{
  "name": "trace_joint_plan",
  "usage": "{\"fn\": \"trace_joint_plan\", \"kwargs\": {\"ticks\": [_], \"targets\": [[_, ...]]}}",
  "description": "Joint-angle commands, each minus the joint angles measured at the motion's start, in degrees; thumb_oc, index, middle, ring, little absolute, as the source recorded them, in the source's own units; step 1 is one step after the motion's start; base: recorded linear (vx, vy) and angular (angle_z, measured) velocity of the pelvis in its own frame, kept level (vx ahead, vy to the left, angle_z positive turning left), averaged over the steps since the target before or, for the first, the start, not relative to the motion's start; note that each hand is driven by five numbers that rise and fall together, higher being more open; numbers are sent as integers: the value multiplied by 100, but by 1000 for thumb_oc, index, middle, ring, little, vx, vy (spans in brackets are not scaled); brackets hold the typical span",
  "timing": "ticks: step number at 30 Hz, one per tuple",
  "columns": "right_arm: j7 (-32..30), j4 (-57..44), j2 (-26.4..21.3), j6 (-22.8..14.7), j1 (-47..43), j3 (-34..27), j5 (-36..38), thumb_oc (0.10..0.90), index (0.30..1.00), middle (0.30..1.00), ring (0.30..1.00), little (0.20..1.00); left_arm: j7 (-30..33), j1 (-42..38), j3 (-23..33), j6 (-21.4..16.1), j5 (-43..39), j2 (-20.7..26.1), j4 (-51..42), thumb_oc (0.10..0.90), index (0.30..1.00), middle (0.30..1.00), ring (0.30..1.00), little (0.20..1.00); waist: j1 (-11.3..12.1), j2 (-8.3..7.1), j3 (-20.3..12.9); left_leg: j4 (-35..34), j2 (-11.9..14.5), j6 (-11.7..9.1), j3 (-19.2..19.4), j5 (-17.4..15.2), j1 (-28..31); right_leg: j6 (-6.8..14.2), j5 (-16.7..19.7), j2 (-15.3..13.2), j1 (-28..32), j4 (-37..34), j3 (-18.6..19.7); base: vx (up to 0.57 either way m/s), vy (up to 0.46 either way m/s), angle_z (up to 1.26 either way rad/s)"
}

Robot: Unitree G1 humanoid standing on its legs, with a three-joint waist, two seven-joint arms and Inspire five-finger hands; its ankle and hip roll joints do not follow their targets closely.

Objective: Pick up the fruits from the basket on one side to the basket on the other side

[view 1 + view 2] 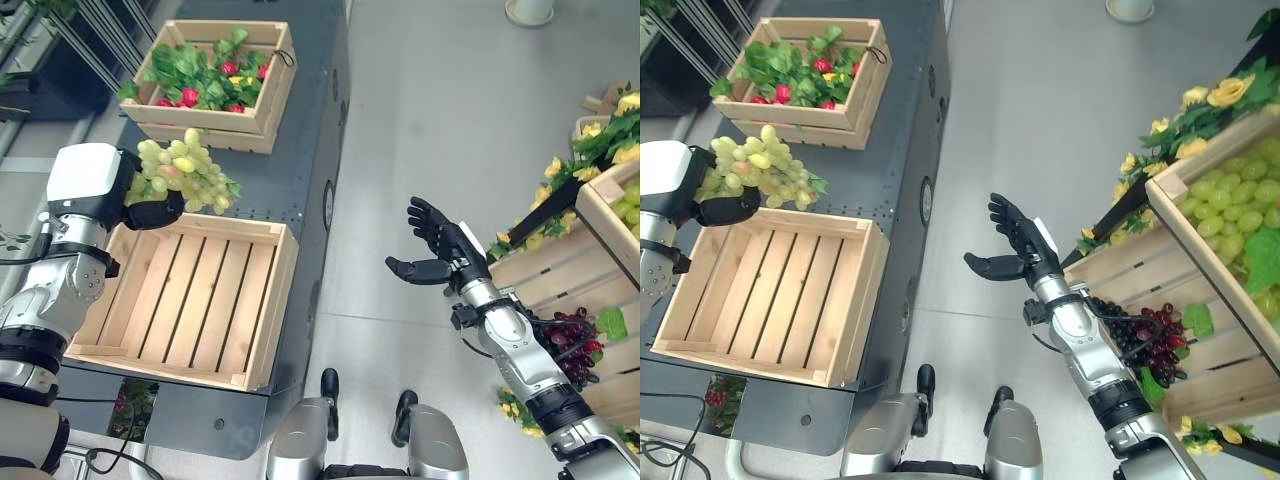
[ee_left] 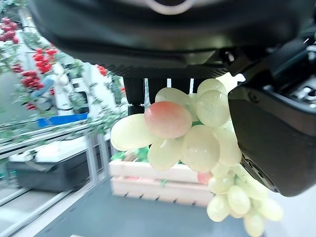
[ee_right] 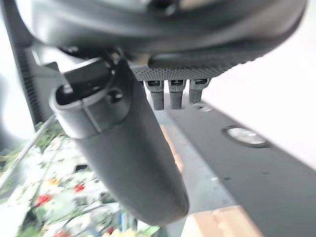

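The empty wooden crate (image 1: 190,300) lies nearest me on the dark table (image 1: 300,190), on my left. My left hand (image 1: 150,212) is above its far left corner, fingers curled round a bunch of green grapes (image 1: 180,170) that hangs clear of the slats. Farther off, another crate (image 1: 215,85) holds red fruit and leaves. My right hand (image 1: 1015,245) hovers over the floor (image 1: 440,110), fingers spread, holding nothing, near the right-side crate of green grapes (image 1: 1225,200)

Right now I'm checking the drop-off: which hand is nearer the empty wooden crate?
Left. The left hand holds the green grapes over the empty crate's far edge; the open right hand hangs above the floor.
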Motion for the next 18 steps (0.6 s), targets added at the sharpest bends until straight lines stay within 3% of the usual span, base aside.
{"fn": "trace_joint_plan", "kwargs": {"ticks": [1, 10, 18], "targets": [[-355, -213, 155, -889, -209, 333, -153, 800, 900, 900, 900, 900, 758, -27, 462, -253, -499, 262, -105, 400, 300, 300, 300, 300, 58, 167, -1593, -88, -521, 59, -254, -462, 168, -283, 584, 248, 233, -919, 7, 21, -71, 6], [-423, -214, 574, -137, -874, 685, 572, 800, 900, 900, 900, 900, 799, -546, -12, -318, -519, 345, -797, 400, 300, 300, 300, 300, 273, 105, -2054, -922, -508, 10, -568, -74, 370, -190, 1075, 384, 474, -1828, 33, 15, -80, 10], [-312, -158, 1101, 176, -1568, 833, 1417, 800, 900, 900, 900, 900, 794, -1408, -806, -334, -351, 81, -834, 400, 300, 300, 300, 300, 369, 56, -2244, -1235, -527, 8, -730, 85, 400, -179, 1255, 437, 521, -2146, 11, 17, -69, 8]]}}
